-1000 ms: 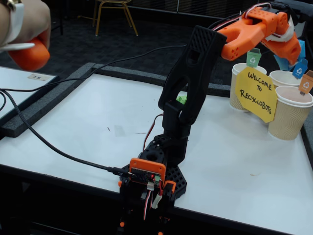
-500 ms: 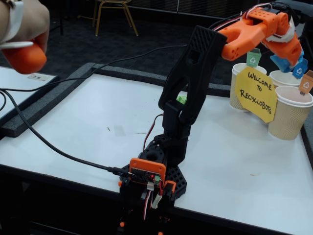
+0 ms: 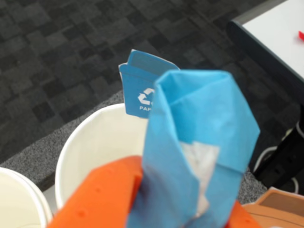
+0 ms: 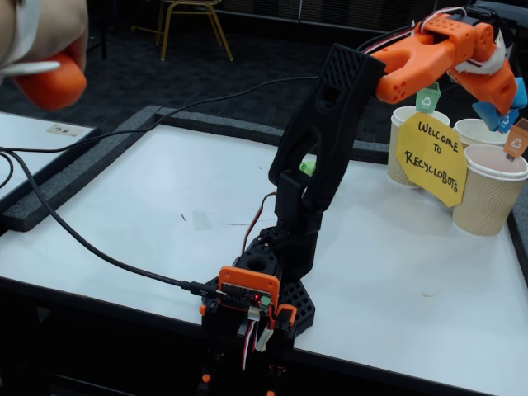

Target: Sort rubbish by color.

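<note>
The gripper [image 4: 503,103] is closed on the light blue paper lump [image 3: 199,142], which is pinched between the orange jaws and fills the centre of the wrist view. In the fixed view the lump [image 4: 505,114] is seen at the gripper's tip, at about 2 o'clock from the arm's base, held above the white paper cup [image 4: 477,132] in the middle of a group of three. In the wrist view that cup [image 3: 95,152] lies directly below and behind the lump, and a blue recycling tag [image 3: 140,85] stands on its far rim at 12 o'clock.

A cup with a green tag [image 4: 428,99] is placed at 9 o'clock from the middle cup, and a ribbed brown cup [image 4: 488,194] with an orange tag [image 4: 517,140] at 5 o'clock. A yellow sign [image 4: 431,157] reading "WELCOME TO RECYCLOBOTS" is leaned against the cups.

A green lump [image 4: 307,167] is partly hidden behind the black upper arm [image 4: 322,132], apparently resting on the white table [image 4: 148,206].

At the top left of the fixed view, an orange object [image 4: 51,82] is held in a person's hand [image 4: 37,33].
</note>
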